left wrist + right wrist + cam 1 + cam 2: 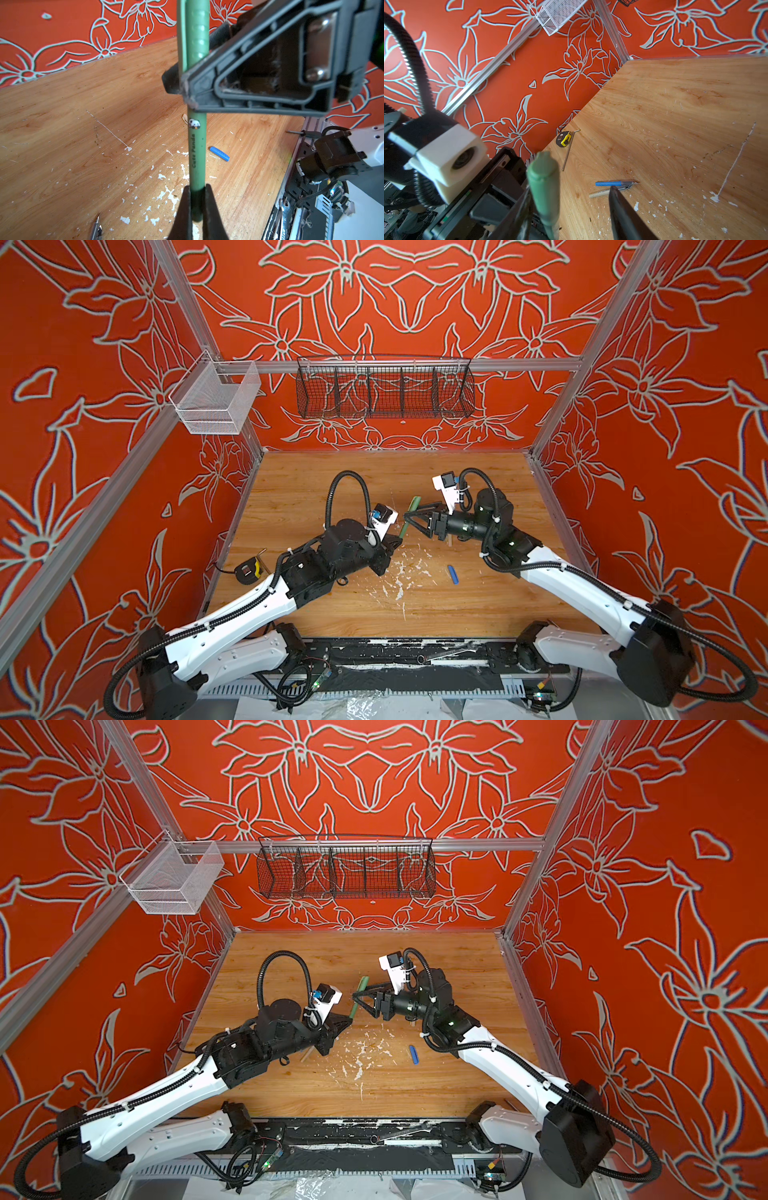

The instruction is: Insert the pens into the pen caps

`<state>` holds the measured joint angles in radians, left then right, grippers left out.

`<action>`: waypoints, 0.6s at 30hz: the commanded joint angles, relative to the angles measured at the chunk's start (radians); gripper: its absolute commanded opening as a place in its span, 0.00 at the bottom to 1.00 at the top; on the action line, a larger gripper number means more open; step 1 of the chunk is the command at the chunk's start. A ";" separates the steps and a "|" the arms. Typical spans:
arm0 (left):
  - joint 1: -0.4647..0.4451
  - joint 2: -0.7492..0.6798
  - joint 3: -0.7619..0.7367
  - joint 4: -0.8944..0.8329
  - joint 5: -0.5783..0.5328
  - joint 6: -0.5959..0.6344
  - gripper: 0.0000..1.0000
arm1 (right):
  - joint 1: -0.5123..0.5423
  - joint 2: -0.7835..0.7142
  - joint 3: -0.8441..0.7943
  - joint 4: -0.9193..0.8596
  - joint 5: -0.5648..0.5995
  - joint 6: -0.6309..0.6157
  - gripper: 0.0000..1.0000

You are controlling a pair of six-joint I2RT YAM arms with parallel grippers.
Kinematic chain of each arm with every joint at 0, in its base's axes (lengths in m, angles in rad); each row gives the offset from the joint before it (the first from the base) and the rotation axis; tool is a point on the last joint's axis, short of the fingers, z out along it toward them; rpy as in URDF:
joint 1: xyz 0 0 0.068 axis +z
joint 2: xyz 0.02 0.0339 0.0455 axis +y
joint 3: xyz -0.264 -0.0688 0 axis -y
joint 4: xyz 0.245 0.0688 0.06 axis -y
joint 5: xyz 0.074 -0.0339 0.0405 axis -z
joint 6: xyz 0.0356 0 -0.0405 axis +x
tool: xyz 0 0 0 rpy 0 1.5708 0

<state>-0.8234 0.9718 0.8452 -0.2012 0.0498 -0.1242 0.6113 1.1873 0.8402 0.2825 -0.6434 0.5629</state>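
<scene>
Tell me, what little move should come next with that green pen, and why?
Probably close the fingers of the right gripper on the green cap: it sits on the green pen, between fingers that stand apart, while the left gripper clamps the pen's barrel. Then the cap could be pushed home.

The wooden worktop (332,614) has lots of little white flecks (401,572) from its middle toward the front edge, and one long thin white scratch (737,160). A short blue cap (453,574) lies flat just to the right of the flecks. A blue pen (615,183) and a beige pen (600,193) lie side by side to the left of them, with their dark tips close together. A yellow and black tape measure (249,570) sits at the left edge, with a thin bent metal key (569,149) just beside it.
</scene>
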 commanded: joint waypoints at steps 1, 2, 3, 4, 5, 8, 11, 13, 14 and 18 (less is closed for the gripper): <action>0.006 0.007 0.033 0.014 0.021 -0.003 0.00 | 0.004 0.019 0.018 0.063 -0.007 0.022 0.56; 0.005 0.008 0.034 0.014 0.022 -0.001 0.00 | 0.004 0.024 0.020 0.070 -0.013 0.027 0.54; 0.006 0.008 0.035 0.010 0.022 -0.002 0.00 | 0.005 0.027 0.020 0.079 -0.018 0.031 0.53; 0.006 0.007 0.036 0.007 0.022 -0.002 0.00 | 0.005 0.032 0.020 0.088 -0.024 0.035 0.50; 0.005 0.007 0.037 0.008 0.022 -0.002 0.00 | 0.004 0.032 0.019 0.096 -0.024 0.040 0.46; 0.007 0.007 0.038 0.007 0.018 -0.003 0.00 | 0.005 0.034 0.015 0.106 -0.028 0.047 0.33; 0.007 0.043 0.044 0.006 0.010 -0.007 0.00 | 0.005 0.032 0.010 0.106 -0.031 0.052 0.17; 0.008 0.053 0.056 -0.002 0.012 -0.008 0.00 | 0.004 0.026 0.008 0.092 -0.020 0.054 0.07; 0.009 0.061 0.067 -0.010 0.014 -0.007 0.00 | 0.005 0.020 0.013 0.069 -0.007 0.048 0.00; 0.034 0.091 0.123 -0.073 0.068 -0.003 0.20 | 0.001 0.001 0.057 -0.075 0.055 0.002 0.00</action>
<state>-0.8082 1.0550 0.9150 -0.2489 0.0673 -0.1303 0.6147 1.2129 0.8520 0.3035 -0.6399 0.6025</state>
